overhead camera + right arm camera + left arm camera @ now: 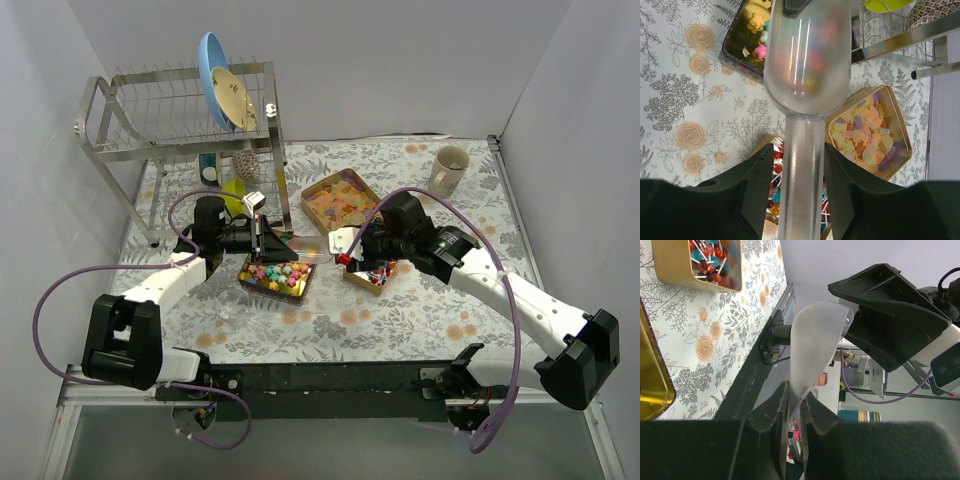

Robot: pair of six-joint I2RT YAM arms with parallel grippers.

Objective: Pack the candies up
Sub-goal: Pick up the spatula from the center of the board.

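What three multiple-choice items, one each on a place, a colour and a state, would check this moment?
1. The mug stands: A at the table's near edge; B near the table's far right corner; C inside a tin.
2. The plate in the dish rack is: A red; B blue; C black.
3. The left gripper is: A wide open; B holding the mug; C shut on the scoop.
Key: B, it stands alone by that corner; B, its face shows blue; C, it pinches the scoop's rim.

Frosted translucent plastic scoop (pixel 807 60); glossy gold metal tins (pixel 700 286); glossy candies (pixel 710 262); shiny steel dish rack (pixel 180 100); matt tablecloth (pixel 400 310).
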